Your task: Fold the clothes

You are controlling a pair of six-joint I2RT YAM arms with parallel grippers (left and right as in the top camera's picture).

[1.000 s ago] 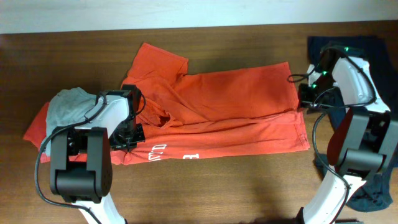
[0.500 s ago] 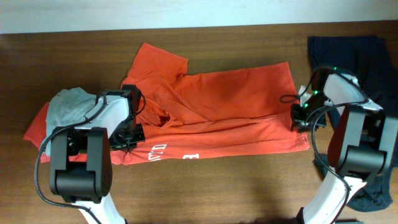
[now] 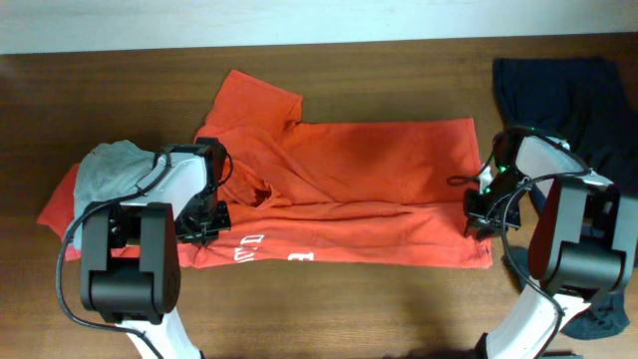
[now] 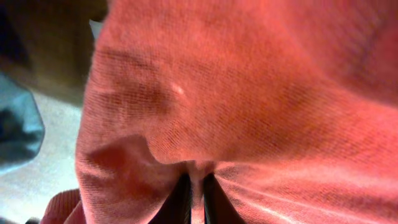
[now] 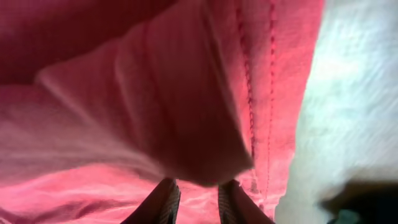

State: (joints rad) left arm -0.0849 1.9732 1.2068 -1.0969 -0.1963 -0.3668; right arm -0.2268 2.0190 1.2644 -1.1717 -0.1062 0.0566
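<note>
The left pincer (image 4: 195,188) is pressed almost together, its two dark fingers (image 4: 181,199) nipping a thin ridge of orange-red cloth, seen close up from the left wrist camera. That cloth belongs to the T-shirt (image 3: 369,165), whose soft knit folds fill the wrist view. From overhead, this pincer sits toward the shirt's left end, where the fabric bunches into creases just beside it.

The right pincer (image 5: 198,191) has its fingers a little apart, with a thick fold of the same cloth hanging down between them. It appears to be pinching that fold, though the wrist view is too close and blurred to be sure of contact on both sides. A stitched hem (image 5: 261,93) runs alongside the fold. From overhead, this pincer is at the shirt's right edge, toward the near corner.

The T-shirt lies spread lengthways across the middle of the dark wooden bench (image 3: 329,319), doubled over so that an upper layer overlaps a lower one. One sleeve (image 3: 254,95) points toward the far left. White lettering (image 3: 254,242) shows on the near strip, partly cut off by the shirt's near edge.

A crumpled grey shirt (image 3: 105,168) rests on the T-shirt's far left end, beside the left arm. A dark navy garment (image 3: 553,85) lies at the right end of the bench, just beyond the T-shirt's right edge and partly behind the right arm.
</note>
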